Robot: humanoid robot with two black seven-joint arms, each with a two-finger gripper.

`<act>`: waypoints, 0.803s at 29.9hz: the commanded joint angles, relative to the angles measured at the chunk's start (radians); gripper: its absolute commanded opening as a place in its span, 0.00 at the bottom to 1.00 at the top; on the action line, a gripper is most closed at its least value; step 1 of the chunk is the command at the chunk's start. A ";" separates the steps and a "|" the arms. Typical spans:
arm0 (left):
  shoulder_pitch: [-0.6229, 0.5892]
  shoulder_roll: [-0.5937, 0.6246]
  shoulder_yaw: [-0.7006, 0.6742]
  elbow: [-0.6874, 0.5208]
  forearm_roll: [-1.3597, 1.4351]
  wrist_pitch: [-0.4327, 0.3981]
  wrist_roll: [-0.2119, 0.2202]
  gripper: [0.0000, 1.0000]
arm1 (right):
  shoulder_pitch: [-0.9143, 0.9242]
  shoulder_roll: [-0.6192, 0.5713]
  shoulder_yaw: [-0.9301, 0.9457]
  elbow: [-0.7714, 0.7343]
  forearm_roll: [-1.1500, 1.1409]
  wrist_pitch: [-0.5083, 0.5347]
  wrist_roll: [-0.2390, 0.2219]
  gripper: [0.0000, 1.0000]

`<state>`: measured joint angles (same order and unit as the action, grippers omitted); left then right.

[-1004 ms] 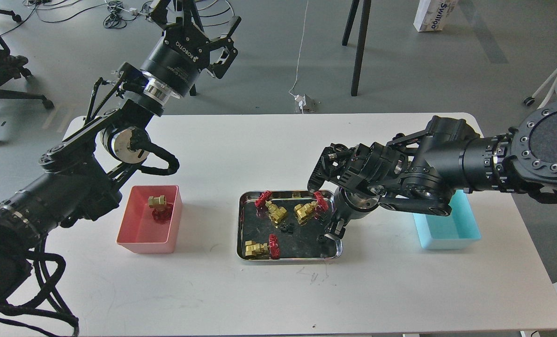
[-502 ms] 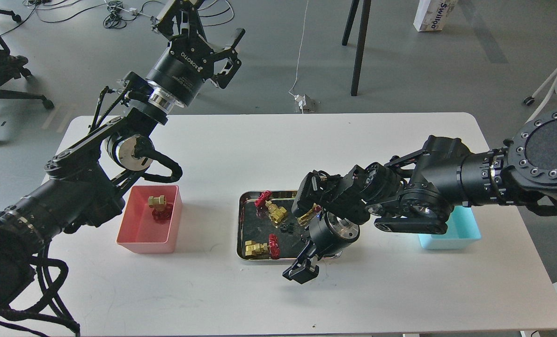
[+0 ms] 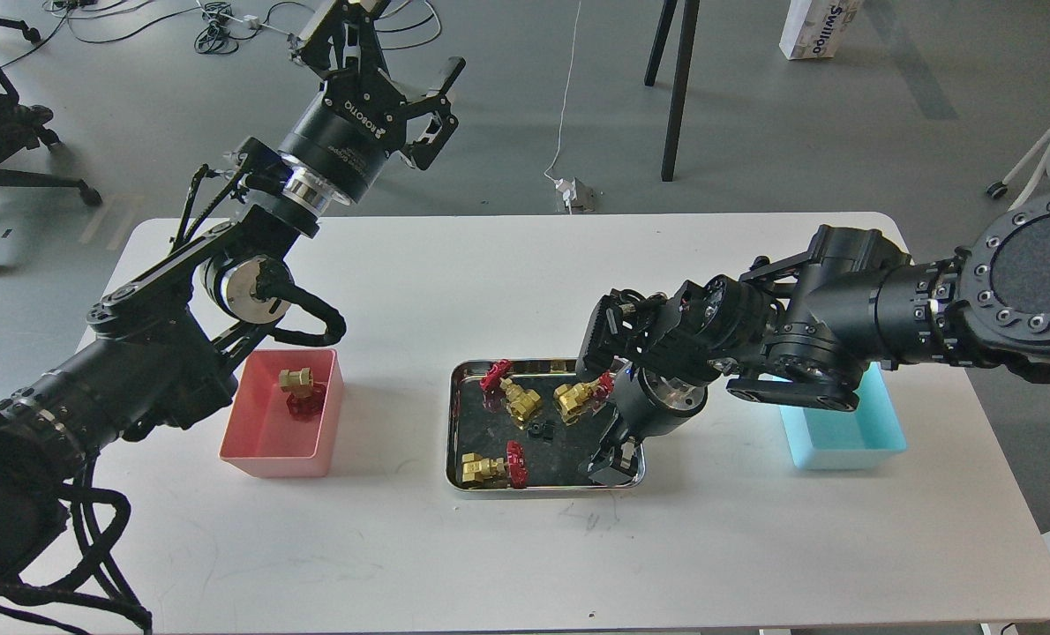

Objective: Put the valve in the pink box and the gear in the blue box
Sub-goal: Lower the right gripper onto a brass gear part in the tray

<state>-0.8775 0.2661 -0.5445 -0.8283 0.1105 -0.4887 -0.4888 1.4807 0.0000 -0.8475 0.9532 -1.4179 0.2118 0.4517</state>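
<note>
Table (image 3: pixel 507 547): white, rounded corners, carrying both bins and the tray; faint pen scribbles near the front of the tray.
Right arm (image 3: pixel 843 309): comes in from the right edge, bends down over the right end of the tray and hides part of the blue box.
Left arm (image 3: pixel 154 353): rises from the lower left, past the pink box, up beyond the far edge of the table.
Left gripper (image 3: pixel 401 44): held high over the floor behind the table, fingers spread apart, holding nothing.
Right gripper (image 3: pixel 609 463): pointing down at the tray's front right corner, a little above the tray floor; dark and seen nearly end-on, so I cannot tell whether its fingers are apart or together, or whether anything is between them.
Steel tray (image 3: pixel 456 423): shiny, in the middle of the table, between the two bins.
Pink box (image 3: pixel 265 441): left of the tray, one valve (image 3: pixel 298 388) inside near its far wall, red handwheel toward the front.
Blue box (image 3: pixel 843 437): right of the tray, far part covered by the arm; the visible floor shows nothing in it.
Valves in the tray: one at far left (image 3: pixel 512 392), one at far right (image 3: pixel 578 397) just beside the right wrist, one at the front left (image 3: pixel 490 467).
Gear (image 3: pixel 540 430): small black piece near the tray's centre, apart from the right gripper.
</note>
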 commanded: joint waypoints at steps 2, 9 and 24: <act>0.006 -0.001 0.000 0.000 0.000 0.000 0.000 0.88 | -0.026 0.000 -0.015 -0.059 -0.021 0.000 -0.004 0.70; 0.011 -0.001 0.000 0.009 0.000 0.000 0.000 0.88 | -0.042 0.000 -0.012 -0.065 -0.015 0.000 -0.005 0.69; 0.012 -0.013 0.000 0.018 0.000 0.000 0.000 0.89 | -0.069 0.000 0.002 -0.060 -0.007 -0.002 -0.004 0.67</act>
<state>-0.8652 0.2595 -0.5445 -0.8111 0.1105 -0.4887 -0.4886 1.4198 0.0000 -0.8520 0.8926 -1.4272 0.2118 0.4479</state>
